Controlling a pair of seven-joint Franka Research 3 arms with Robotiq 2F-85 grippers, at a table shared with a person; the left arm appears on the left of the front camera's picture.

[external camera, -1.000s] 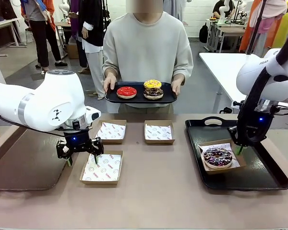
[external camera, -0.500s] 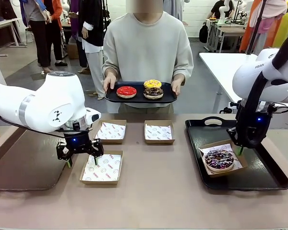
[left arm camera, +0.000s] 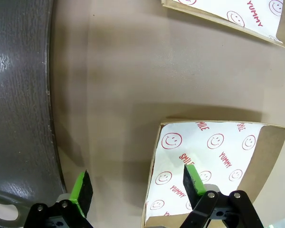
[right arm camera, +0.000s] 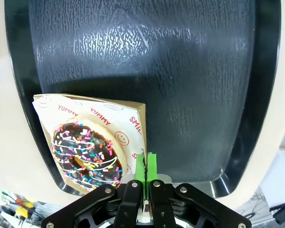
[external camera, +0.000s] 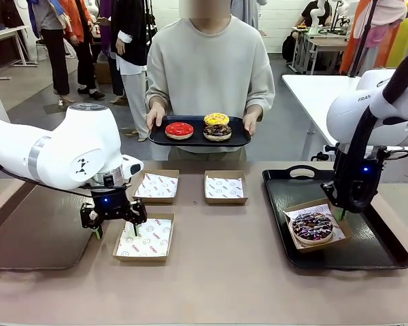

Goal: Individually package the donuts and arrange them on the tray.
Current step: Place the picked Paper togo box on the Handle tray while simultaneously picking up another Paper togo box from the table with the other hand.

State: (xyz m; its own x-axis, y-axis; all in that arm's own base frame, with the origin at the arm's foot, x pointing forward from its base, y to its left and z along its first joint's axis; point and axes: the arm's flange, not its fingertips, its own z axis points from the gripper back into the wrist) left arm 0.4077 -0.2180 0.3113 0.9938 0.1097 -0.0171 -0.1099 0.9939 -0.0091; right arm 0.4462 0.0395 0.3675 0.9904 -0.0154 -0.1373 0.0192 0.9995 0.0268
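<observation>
sprinkle donut (external camera: 312,227) (right arm camera: 87,153): lies in box (external camera: 345,232) (right arm camera: 133,111), lower right of the front view, on smiley-print paper
box: sits on black tray (external camera: 374,252) (right arm camera: 180,71), toward the tray's near-left part
right gripper (external camera: 340,214) (right arm camera: 145,166): pads pressed together, pinching the box wall at its corner beside the donut; arm comes down from upper right
red donut (external camera: 179,129): on held tray (external camera: 197,141), upper centre, left of the other two
yellow donut (external camera: 216,119): same tray, farther from the camera, just behind choc donut (external camera: 217,131)
held tray: person's hands (external camera: 155,117) grip both ends at waist height behind the table
far boxes (external camera: 156,185): two empty paper-lined boxes side by side, centre of frame, on table (external camera: 224,278); a corner of one shows at upper right of the left wrist view
near box (external camera: 146,238) (left arm camera: 218,147): empty, lower left of centre, in front of the left far box
left gripper (external camera: 115,229) (left arm camera: 137,184): jaws wide apart, gripping nothing; straddles the near box's left wall, one finger over the paper, the other over bare table; cannot tell if it touches
grey tray (external camera: 34,238) (left arm camera: 19,95): empty, at the left edge, beside the left gripper
</observation>
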